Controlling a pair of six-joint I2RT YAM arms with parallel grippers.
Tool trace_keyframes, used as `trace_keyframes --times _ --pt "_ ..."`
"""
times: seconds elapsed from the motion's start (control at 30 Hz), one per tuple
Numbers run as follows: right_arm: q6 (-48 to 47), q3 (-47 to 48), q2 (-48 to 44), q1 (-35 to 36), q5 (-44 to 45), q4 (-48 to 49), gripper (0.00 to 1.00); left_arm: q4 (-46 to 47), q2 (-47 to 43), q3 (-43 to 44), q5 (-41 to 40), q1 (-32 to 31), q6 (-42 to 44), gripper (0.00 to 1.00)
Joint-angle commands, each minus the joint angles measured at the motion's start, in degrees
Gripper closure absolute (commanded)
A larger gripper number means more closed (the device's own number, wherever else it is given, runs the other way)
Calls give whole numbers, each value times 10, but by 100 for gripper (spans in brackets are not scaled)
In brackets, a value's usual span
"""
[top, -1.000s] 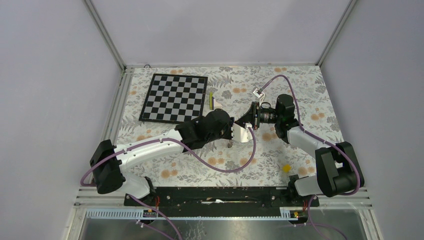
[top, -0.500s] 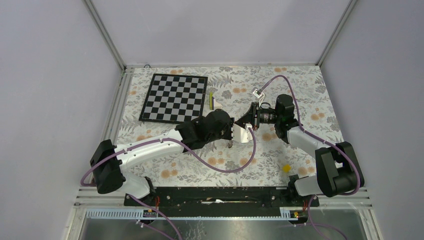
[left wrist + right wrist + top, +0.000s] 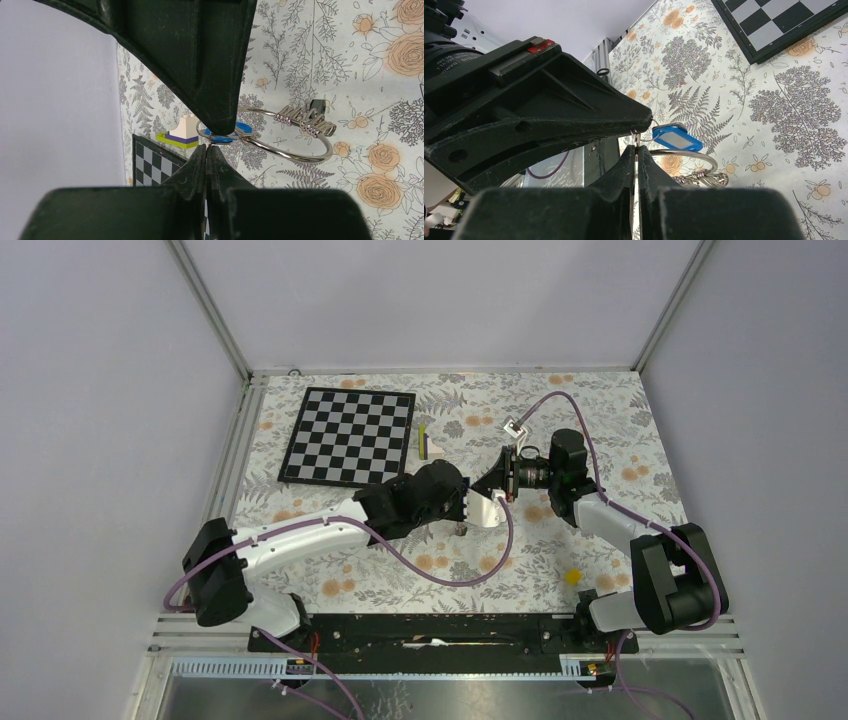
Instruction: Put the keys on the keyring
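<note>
Near the chessboard's [image 3: 347,435] right edge, the left tool [image 3: 207,149] was pinched shut at the keyring [image 3: 295,152], though which tool pinched its wire could not be told. The right tool [image 3: 637,150] met it tip to tip, closed, apparently gripping the blue-tagged key [image 3: 676,138] to thread it on.

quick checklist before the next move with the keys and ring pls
1. Left gripper shut: ok.
2. Right gripper shut: ok.
3. Keyring visible in both wrist views, close to both grippers: ok.
4. Which gripper pinches the keyring: cannot tell.
5. Blue-tagged key threaded on the keyring: cannot tell.
6. Black-headed key threaded on the keyring: cannot tell.
</note>
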Motion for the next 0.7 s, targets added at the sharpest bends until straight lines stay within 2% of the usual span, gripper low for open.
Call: trace_keyframes --times 0.0,0.67 --pt "-13 24 3 13 -7 7 100 46 4 34 -2 -9 -6 100" --pt "-44 30 8 17 2 -27 100 59 7 45 -28 -10 -16 100"
